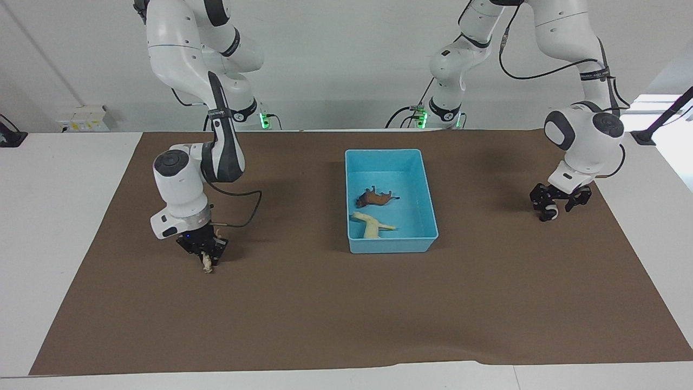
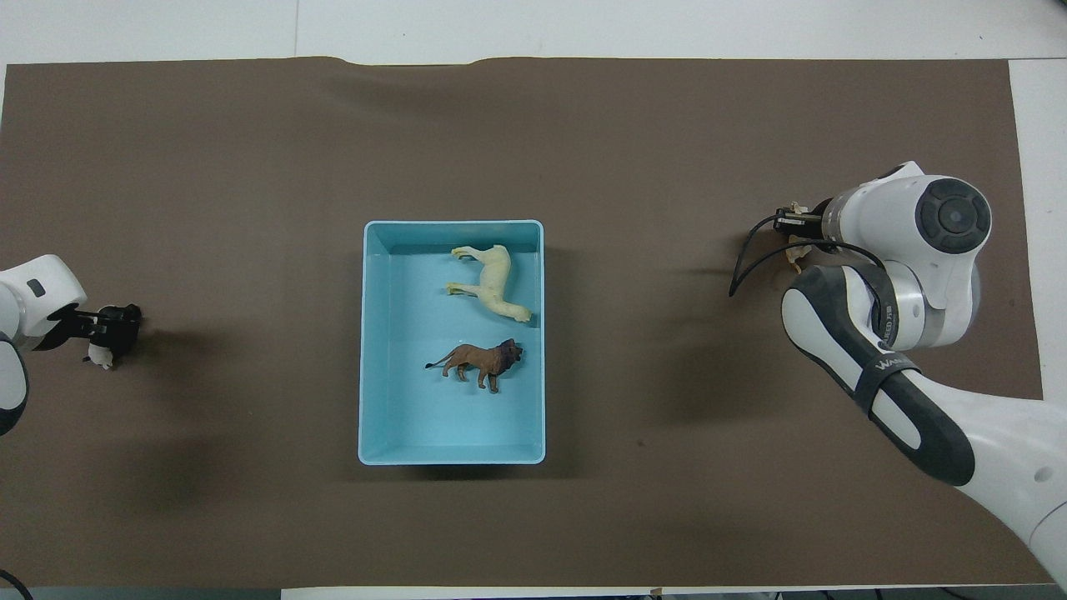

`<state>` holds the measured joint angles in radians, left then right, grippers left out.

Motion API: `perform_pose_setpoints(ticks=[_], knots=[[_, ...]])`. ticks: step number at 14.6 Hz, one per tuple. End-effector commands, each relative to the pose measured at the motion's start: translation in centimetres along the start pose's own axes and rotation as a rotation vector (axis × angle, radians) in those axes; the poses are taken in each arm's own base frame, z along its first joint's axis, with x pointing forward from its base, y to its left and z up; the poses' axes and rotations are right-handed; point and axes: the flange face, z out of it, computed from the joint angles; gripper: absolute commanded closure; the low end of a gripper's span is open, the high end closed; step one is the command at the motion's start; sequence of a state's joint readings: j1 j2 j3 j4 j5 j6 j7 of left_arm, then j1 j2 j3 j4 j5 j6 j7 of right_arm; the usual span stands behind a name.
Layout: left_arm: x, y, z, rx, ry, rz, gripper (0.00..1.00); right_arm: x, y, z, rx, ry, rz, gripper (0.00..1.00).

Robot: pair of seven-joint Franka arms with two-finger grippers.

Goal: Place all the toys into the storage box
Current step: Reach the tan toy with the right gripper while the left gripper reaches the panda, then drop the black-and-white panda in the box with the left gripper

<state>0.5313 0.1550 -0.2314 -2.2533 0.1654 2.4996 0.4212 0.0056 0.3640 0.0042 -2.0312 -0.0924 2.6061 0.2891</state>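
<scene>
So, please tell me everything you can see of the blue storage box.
The storage box is a rectangular light blue bin, seemingly plastic, with low walls, a rim and no lid. It stands upright on the brown mat mid-table, its long sides running away from the robots. Inside lie the brown lion and, farther from the robots, the cream-white polar bear, both on their sides. No hand touches it.

Lion (image 1: 374, 197) and polar bear in storage box (image 1: 391, 244), polar bear farther from robots.
</scene>
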Motion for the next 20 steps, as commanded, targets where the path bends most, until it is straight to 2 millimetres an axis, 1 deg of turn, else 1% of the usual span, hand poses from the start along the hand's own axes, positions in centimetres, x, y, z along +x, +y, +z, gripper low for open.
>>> perform_pose_setpoints(ticks=[1,2,3,4,5,6,7,8,9,10,11,12,13,14,15,16,17,18,19,20], knots=[[-0.2,0.2,0.2,0.01,0.005,-0.059,0.69,0.9,-0.4,-1.1,-0.003,-0.034,-0.014,1.0],[0.0,0.5,0.2,0.007,-0.003,-0.098,0.91,1.7,-0.7,-2.1,-0.01,-0.051,-0.015,1.0],[0.2,0.5,-0.1,0.004,-0.018,-0.12,1.0,2.5,-0.9,-3.2,-0.016,-0.067,-0.021,1.0],[0.6,0.3,-0.6,0.001,-0.031,-0.12,1.0,3.3,-1.0,-4.3,-0.02,-0.074,-0.02,1.0],[0.8,0.5,-0.7,-0.002,-0.043,-0.121,1.0,4.0,-1.3,-5.7,-0.024,-0.084,-0.022,1.0],[1.5,1.0,-1.4,0.0,-0.043,-0.118,1.0,4.8,-1.6,-7.3,-0.028,-0.097,-0.022,1.0],[2.4,1.3,-2.7,0.001,-0.059,-0.149,1.0,5.6,-2.0,-9.1,-0.033,-0.11,-0.024,1.0],[3.8,2.4,-4.4,0.0,-0.089,-0.182,1.0,6.2,-2.4,-10.9,-0.033,-0.11,-0.026,1.0],[5.9,4.4,-6.8,0.0,-0.121,-0.221,1.0,6.9,-2.8,-12.6,-0.034,-0.108,-0.027,1.0],[8.0,7.5,-9.5,0.007,-0.157,-0.253,1.0,7.4,-3.3,-14.6,-0.034,-0.115,-0.032,1.0],[9.6,11.0,-11.9,0.016,-0.193,-0.296,1.0,7.6,-4.2,-16.0,-0.03,-0.124,-0.043,1.0],[10.4,14.2,-13.9,0.012,-0.209,-0.337,1.0,7.9,-4.6,-17.5,-0.026,-0.122,-0.046,1.0],[10.4,17.7,-15.7,-0.002,-0.22,-0.381,1.0,8.1,-4.7,-18.5,-0.029,-0.127,-0.048,1.0],[10.2,20.9,-17.2,-0.023,-0.218,-0.424,1.0,8.2,-4.7,-20.0,-0.028,-0.126,-0.046,1.0],[10.0,24.2,-18.3,-0.042,-0.211,-0.467,1.0,8.3,-4.5,-21.0,-0.03,-0.13,-0.043,1.0],[10.1,27.8,-18.9,-0.067,-0.212,-0.524,1.0,8.0,-4.8,-21.7,-0.029,-0.137,-0.047,1.0],[10.0,30.6,-19.4,-0.083,-0.209,-0.573,1.0,7.8,-5.3,-22.5,-0.012,-0.133,-0.049,1.0],[9.9,33.6,-19.6,-0.084,-0.195,-0.609,1.0,7.8,-5.3,-22.9,-0.006,-0.13,-0.047,1.0],[9.3,35.8,-19.3,-0.086,-0.174,-0.629,1.0,7.7,-5.3,-23.0,-0.006,-0.13,-0.047,1.0],[8.3,37.7,-18.7,-0.093,-0.152,-0.629,1.0,7.7,-5.3,-23.0,-0.006,-0.13,-0.047,1.0]])
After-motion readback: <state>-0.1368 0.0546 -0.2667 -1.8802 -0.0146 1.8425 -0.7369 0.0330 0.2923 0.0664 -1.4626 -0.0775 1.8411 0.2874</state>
